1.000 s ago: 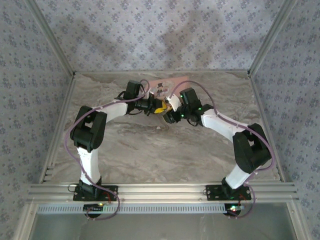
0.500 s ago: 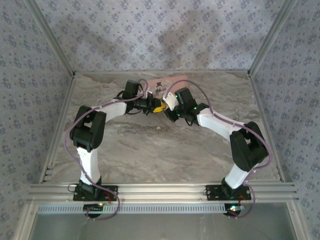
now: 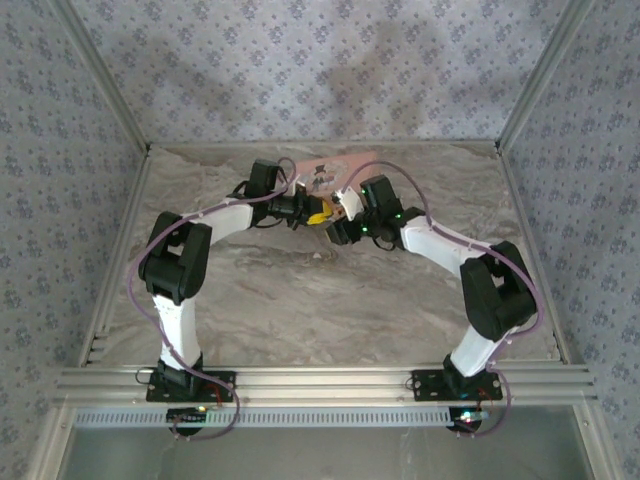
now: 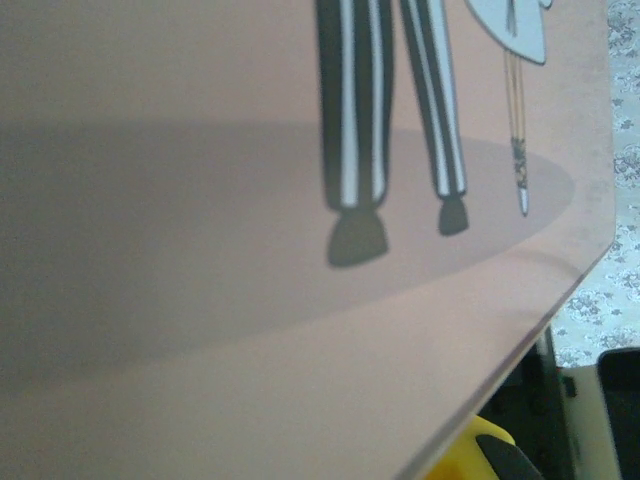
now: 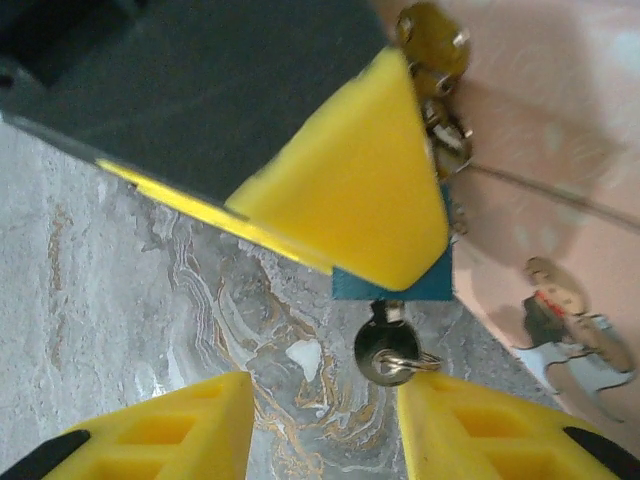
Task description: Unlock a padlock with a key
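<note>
The small teal padlock (image 5: 392, 283) sits at the corner of the pink tin (image 5: 540, 150), mostly covered by a yellow finger (image 5: 350, 190) of my left gripper (image 3: 312, 212), which is shut on it. A key (image 5: 385, 345) with a round dark head and a wire ring sticks out of the padlock's underside. My right gripper (image 5: 325, 420) stands open just below it. The key head lies close to the right-hand finger (image 5: 470, 420), and the jaws are not closed on it. Both grippers meet at the back centre of the table, the right gripper (image 3: 338, 222) facing the left.
The pink tin (image 3: 330, 172) with cartoon figures lies at the back of the marble table (image 3: 300, 290), and its lid (image 4: 250, 200) sits very close to the left wrist camera. Brass-coloured fittings (image 5: 440, 100) show above the padlock. Patterned walls enclose the table.
The right wrist shifted a little left toward the padlock half a second ago and has come back slightly right. The left arm has stayed where it was.
</note>
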`<action>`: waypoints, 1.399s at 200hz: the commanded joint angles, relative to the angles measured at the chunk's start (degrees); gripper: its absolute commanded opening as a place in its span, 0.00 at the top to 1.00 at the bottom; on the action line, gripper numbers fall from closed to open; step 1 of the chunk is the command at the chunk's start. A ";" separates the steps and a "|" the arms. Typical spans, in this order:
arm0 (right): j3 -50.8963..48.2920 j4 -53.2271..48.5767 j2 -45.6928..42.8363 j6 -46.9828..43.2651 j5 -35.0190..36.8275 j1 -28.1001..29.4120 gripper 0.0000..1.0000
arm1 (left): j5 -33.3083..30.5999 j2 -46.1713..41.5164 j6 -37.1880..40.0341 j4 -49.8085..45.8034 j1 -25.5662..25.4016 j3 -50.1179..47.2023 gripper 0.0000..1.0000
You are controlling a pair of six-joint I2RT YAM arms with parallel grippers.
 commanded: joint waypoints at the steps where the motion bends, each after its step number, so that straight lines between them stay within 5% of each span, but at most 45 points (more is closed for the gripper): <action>1: -0.25 0.07 -0.58 -1.30 5.19 1.40 0.55 | 4.68 -2.46 -3.67 -3.57 -0.01 0.34 1.00; 64: 1.15 3.63 -0.09 -2.58 17.15 5.43 0.57 | 4.73 -2.77 -3.11 -4.57 0.02 0.30 1.00; 100: 3.18 1.65 0.52 -2.91 16.71 5.22 0.74 | 4.45 -2.82 -1.69 -5.91 -0.05 -0.11 1.00; 148: 8.17 -5.79 3.81 2.73 0.38 0.85 0.99 | 2.77 -3.17 1.80 -8.12 -0.18 -0.63 1.00; 226: 2.98 5.67 5.64 17.35 -18.07 -3.87 1.00 | 1.31 -4.81 2.99 -6.74 -0.35 -1.68 0.96; 280: -0.67 8.92 7.49 19.03 -17.53 -2.57 1.00 | -1.97 -5.37 5.39 -8.92 -0.45 -4.66 0.76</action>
